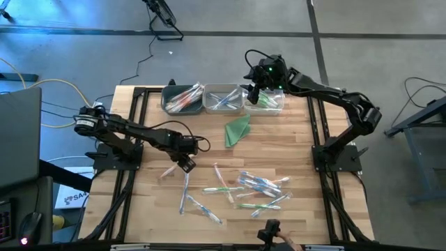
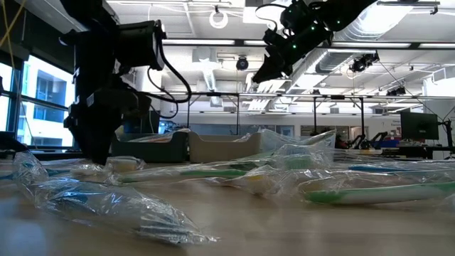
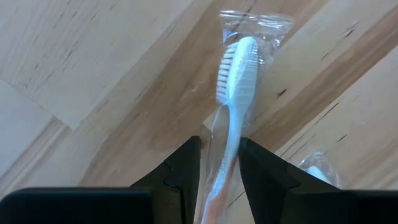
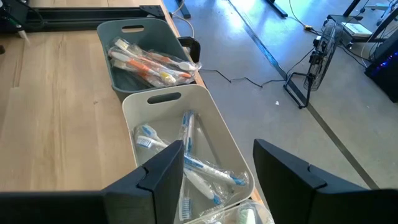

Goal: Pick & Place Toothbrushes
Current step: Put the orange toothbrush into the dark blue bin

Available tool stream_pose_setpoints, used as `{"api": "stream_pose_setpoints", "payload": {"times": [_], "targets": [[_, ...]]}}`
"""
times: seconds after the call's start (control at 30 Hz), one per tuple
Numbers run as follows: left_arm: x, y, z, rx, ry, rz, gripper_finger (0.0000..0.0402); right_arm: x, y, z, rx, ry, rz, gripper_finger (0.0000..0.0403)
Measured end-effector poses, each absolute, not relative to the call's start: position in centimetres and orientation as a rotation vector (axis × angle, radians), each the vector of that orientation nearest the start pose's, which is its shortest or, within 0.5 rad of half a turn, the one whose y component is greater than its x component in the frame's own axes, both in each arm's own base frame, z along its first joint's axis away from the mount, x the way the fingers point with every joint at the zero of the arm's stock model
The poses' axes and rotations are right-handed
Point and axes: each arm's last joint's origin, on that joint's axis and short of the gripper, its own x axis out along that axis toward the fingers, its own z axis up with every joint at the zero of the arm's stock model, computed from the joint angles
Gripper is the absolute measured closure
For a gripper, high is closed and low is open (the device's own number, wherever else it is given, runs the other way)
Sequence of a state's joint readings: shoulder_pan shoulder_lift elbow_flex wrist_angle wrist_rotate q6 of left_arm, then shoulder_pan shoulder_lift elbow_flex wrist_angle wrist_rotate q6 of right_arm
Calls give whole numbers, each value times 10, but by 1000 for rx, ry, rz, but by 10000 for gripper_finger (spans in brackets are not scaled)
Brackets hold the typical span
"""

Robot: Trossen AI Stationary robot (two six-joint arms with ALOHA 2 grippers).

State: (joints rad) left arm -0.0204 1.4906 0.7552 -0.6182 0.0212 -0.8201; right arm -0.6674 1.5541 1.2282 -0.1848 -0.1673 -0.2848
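— What sort of place is this?
— A robotics lab. The wooden table (image 1: pixel 209 139) stands on a bare concrete floor (image 1: pixel 390 49), cables (image 1: pixel 49 87) trailing beside it.
— And beyond the table?
— Ceiling strip lights (image 2: pixel 398 50), exposed ducts, and workbenches with monitors (image 2: pixel 419 128).

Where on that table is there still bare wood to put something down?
Bare wood lies between the green cloth and the right arm's base, and along the table's left edge below the left gripper. It is crowded around the loose toothbrushes near the front, and the three bins fill the back edge.
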Motion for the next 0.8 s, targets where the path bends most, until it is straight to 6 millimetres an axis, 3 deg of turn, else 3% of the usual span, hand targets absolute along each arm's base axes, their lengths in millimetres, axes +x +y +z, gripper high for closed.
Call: {"api": "stream_pose_setpoints", "payload": {"times": [0.5, 0.8], "targets": [[242, -6, 152, -694, 1279, 513, 297, 279, -213, 299, -65, 536, -416, 215], [241, -6, 151, -713, 1279, 530, 365, 279, -213, 299, -64, 536, -417, 215]]}}
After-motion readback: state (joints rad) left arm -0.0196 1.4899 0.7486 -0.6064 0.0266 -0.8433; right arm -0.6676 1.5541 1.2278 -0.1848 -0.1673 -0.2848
